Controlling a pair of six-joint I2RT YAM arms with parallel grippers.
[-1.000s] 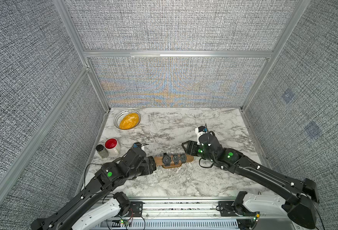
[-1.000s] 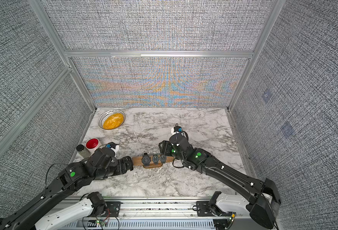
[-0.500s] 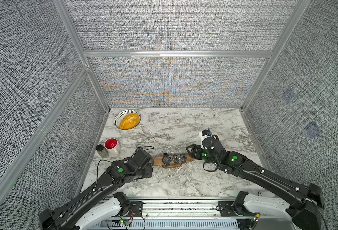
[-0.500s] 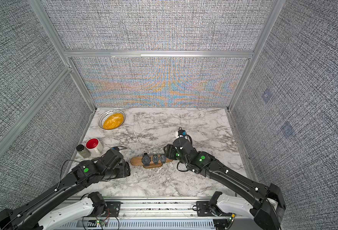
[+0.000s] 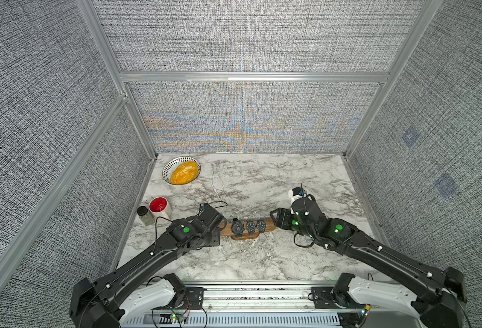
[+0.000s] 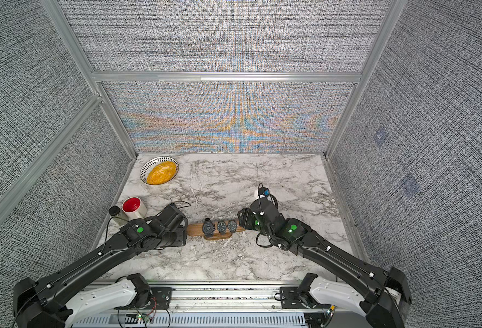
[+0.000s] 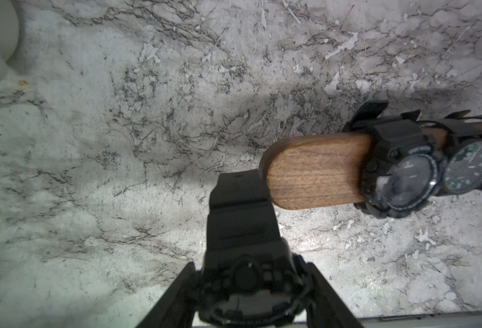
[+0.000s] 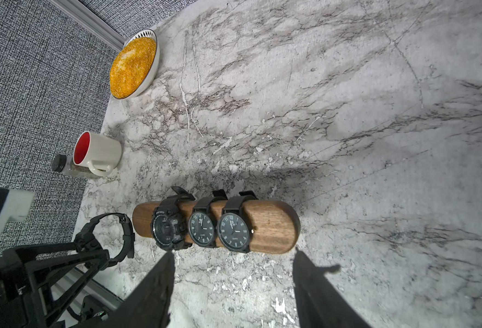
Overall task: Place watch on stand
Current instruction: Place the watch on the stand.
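Left wrist: left arm (image 5: 160, 251) low, jaws gripping watch (image 7: 242, 250) beside stand (image 7: 316, 173).

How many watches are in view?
4. Three sit side by side on the stand: a chunky watch, a middle watch and an end watch. The fourth watch is in the left gripper, beside the stand's bare end.

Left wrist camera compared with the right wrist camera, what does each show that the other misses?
Only left wrist: the held watch close up in the left gripper, strap reaching toward the stand's bare end. Only right wrist: the bowl, the jar, the open right gripper, the stand's whole length. Both: the stand, watches already mounted on it, the marble table.
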